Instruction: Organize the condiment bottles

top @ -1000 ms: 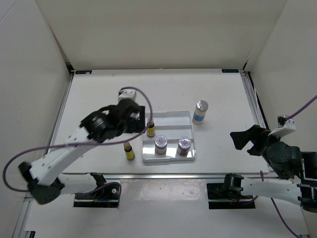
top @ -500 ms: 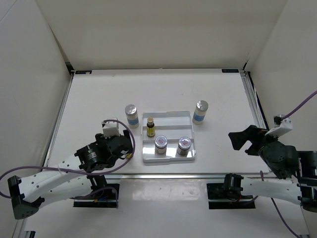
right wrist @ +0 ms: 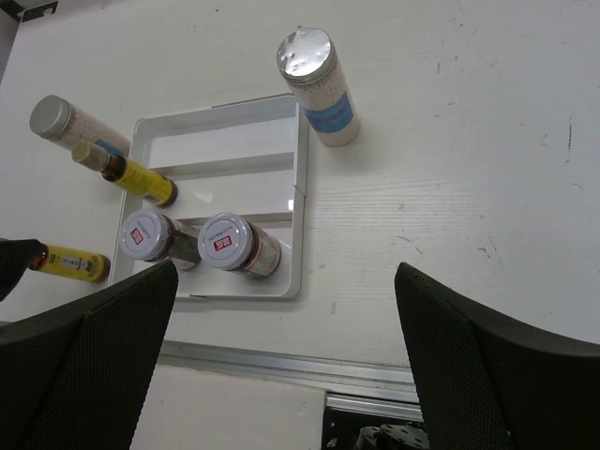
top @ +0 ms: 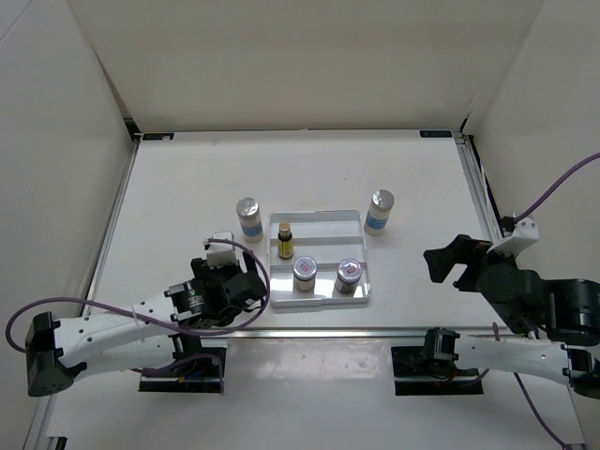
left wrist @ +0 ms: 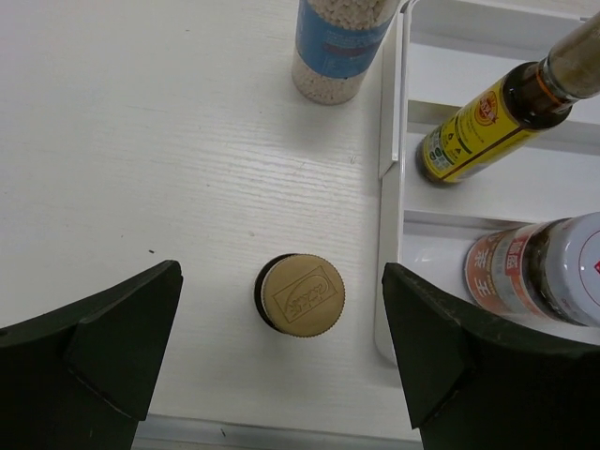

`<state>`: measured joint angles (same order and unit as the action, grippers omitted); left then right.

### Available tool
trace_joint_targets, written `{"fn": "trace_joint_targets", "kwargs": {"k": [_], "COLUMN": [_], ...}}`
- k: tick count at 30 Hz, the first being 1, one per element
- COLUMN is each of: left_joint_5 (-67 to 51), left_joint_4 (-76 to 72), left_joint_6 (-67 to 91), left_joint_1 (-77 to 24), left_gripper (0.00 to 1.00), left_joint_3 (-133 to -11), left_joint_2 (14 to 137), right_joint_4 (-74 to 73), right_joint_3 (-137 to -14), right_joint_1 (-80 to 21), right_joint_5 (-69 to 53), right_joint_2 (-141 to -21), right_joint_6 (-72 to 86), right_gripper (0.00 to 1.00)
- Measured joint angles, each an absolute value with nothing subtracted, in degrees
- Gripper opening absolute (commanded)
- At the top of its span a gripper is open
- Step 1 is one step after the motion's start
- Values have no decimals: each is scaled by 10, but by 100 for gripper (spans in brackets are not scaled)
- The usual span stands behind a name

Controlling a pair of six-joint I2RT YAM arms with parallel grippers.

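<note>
Three of the six condiment bottles [right wrist: 225,240] stood inside the white ridged tray [top: 328,230] and three stood outside it. If the tray was the goal, I judge that you were about half way.

Nearest to you, your left gripper [left wrist: 279,281] hung above the loose yellow bottle [left wrist: 300,295], its black fingers wide apart on both sides and touching nothing. This bottle stood upright on the white wood-grain table [left wrist: 141,141], just beside the near left wall of the tray. From above you saw mostly its round brown cap, with fine ribs on the rim and a stamped rectangle. Your right gripper [right wrist: 286,270] was also spread wide and empty, well apart from every bottle.

In the near compartment of the tray stood the left jar [top: 305,271] and the right jar [top: 349,272], both short and brownish, with flat silver lids marked in red. In the middle compartment, at its left end, stood the second yellow bottle [top: 285,244], slim with a brown cap. The far compartment held no bottle.

Farthest were the left tall bottle [top: 248,217], just beside the far left corner of the tray, and the right tall bottle [top: 380,211], near the far right corner. Both were clear cylinders of pale grains with blue-white labels and shiny silver lids.
</note>
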<state>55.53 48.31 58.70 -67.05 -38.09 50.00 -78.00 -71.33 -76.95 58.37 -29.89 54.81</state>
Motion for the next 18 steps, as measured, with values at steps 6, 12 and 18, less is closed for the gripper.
{"fn": "trace_joint_targets", "kwargs": {"k": [6,12,18], "left_joint_5": [584,612,612], "left_joint_4": [458,431,429], "left_joint_6": [593,585,583], "left_joint_1": [-689,-691,-693], "left_gripper": [88,42,19], "left_joint_3": [-359,-363,-383], "left_joint_2": [502,532,571], "right_joint_4": [-780,-780,-780], "right_joint_3": [-713,-713,-713], "right_joint_1": [-769,-769,-769], "right_joint_5": [584,584,584], "right_joint_2": [-279,-242,-209], "right_joint_6": [547,546,549], "right_gripper": [100,100,100]}}
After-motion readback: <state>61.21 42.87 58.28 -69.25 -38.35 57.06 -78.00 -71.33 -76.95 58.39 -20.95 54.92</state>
